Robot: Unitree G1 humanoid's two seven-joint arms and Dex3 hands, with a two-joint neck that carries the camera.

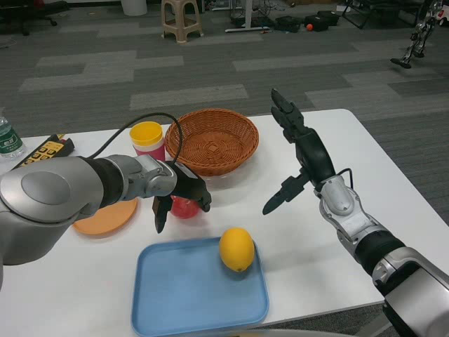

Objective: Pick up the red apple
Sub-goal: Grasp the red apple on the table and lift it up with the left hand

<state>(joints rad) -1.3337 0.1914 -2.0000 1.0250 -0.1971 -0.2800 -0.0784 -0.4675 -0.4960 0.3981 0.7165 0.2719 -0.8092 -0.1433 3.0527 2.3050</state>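
The red apple (pixel 184 207) sits on the white table, just in front of the wicker basket, mostly hidden by my left hand (pixel 184 194). That hand arches over the apple with its fingers curved down around it; whether they touch it is unclear. My right hand (pixel 300 151) hovers above the table to the right of the basket, fingers spread wide and holding nothing.
A brown wicker basket (pixel 210 140) stands at the back centre. A yellow-topped pink cup (pixel 148 139) is left of it. An orange plate (pixel 105 219) lies at the left. A blue tray (pixel 175 295) in front holds a yellow lemon (pixel 236 248). A black cable (pixel 140 123) loops over my left arm.
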